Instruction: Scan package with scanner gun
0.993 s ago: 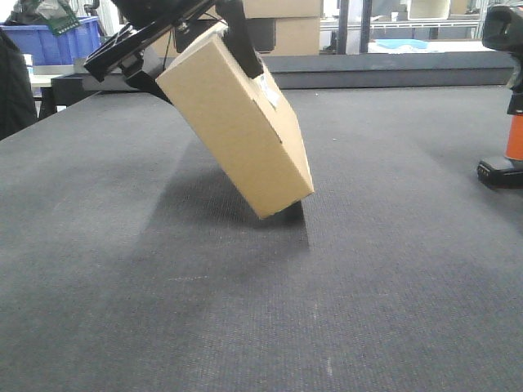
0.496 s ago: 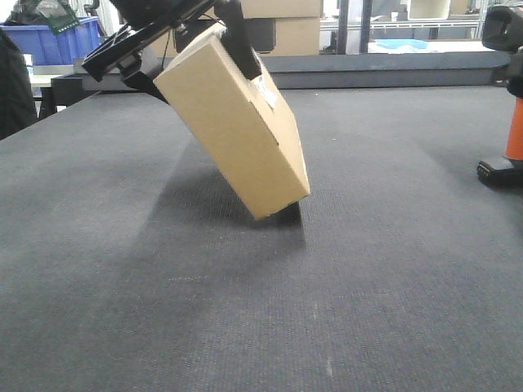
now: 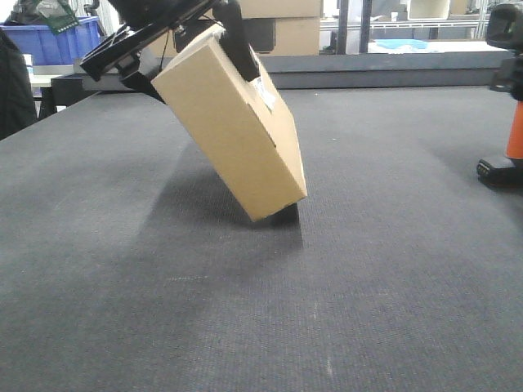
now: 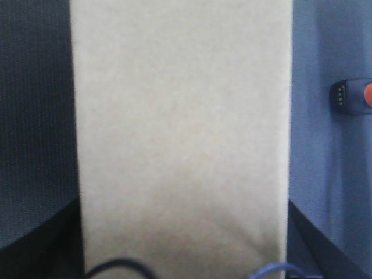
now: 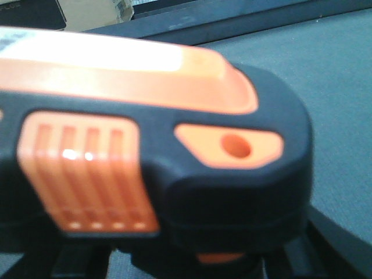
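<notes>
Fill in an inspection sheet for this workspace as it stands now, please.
Surface: dark grey mat.
Job's things: package tilted, label on its upper right face; scanner standing at right edge.
Clutter: nothing seen.
Grippers: left gripper shut on package top; right gripper at scanner, grip unclear.
Cables: black cable and blue wire by left wrist.
Surroundings: blue bin, stacked boxes behind mat.

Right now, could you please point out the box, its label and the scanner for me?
box (image 3: 233, 131): front view, middle of its broad tan face.
label (image 3: 264, 95): front view, white sticker on the box's upper side.
scanner (image 3: 515, 135): front view, orange handle at the right edge.
</notes>
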